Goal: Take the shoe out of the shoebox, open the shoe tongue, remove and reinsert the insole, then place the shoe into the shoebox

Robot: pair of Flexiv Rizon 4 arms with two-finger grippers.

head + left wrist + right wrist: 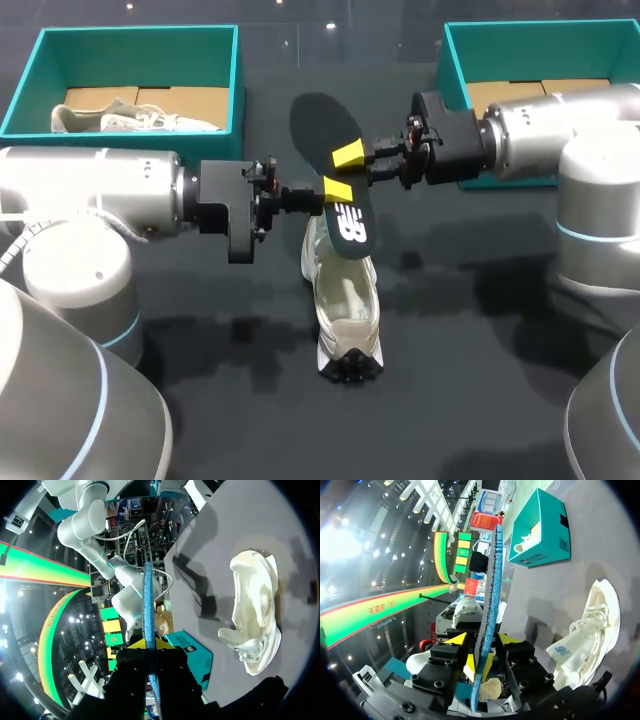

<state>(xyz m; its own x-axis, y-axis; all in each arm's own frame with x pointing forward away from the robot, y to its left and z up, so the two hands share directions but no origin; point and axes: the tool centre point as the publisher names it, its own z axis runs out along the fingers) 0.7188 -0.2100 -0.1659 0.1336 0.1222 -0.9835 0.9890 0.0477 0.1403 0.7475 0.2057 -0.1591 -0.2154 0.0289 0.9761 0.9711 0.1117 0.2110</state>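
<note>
Your left end effector (338,190) and right end effector (348,156) both clamped insole (320,125) above shoe (345,310); shoe unboxed, insole out; reinsertion, reboxing remained.

The insole (322,125) is black on top with a white mark, and blue along its edge. The shoe (345,300) is cream. The left shoebox (140,55) and right shoebox (540,50) are teal. The bench (470,400) is dark grey. The left pincer (338,190) and right pincer (348,155) have yellow tips.

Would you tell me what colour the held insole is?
The insole is black with a white logo; best in head view.
</note>
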